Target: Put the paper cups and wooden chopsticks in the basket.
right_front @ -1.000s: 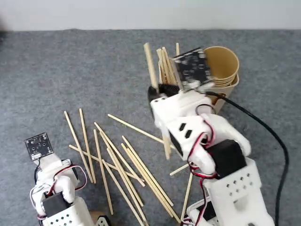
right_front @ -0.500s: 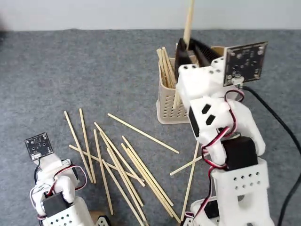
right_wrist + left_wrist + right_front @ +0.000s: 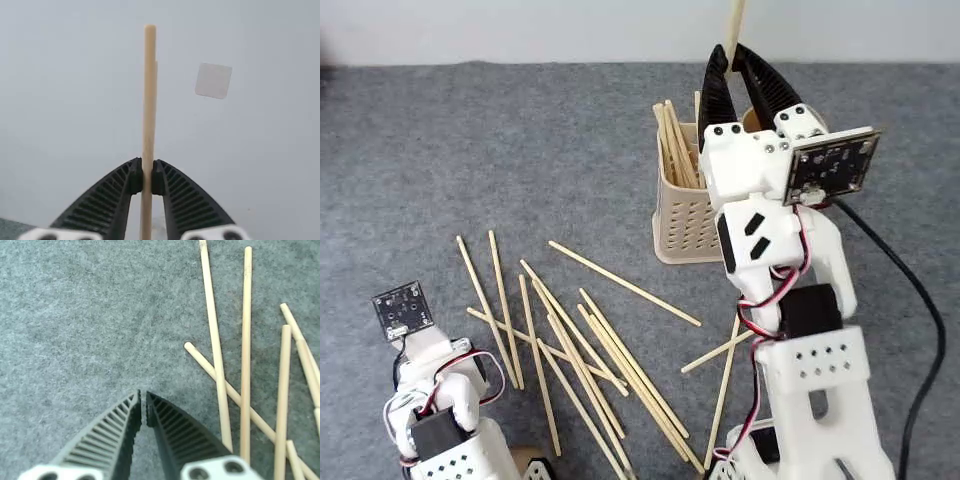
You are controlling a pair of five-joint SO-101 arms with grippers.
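Risen since a second ago, right end effector (image 3: 732, 55) pinches two wooden chopsticks (image 3: 734, 20), long axes upright, basket (image 3: 682, 220) beneath them; left end effector (image 3: 141, 402) pressed together, loose chopsticks (image 3: 215, 340) beside it.

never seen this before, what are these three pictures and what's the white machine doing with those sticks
These are two robot arms at a grey table. The overhead picture is from a fixed camera looking down: the right arm is the big white one, the left arm sits low in the corner. The other two come from a camera on each arm's wrist, looking along its black jaws. The right arm's jaws are shut on two wooden chopsticks, held upright above the basket, which holds several chopsticks. More loose chopsticks lie scattered on the table. The left arm's jaws are shut on nothing, pointing at the table beside some of them.
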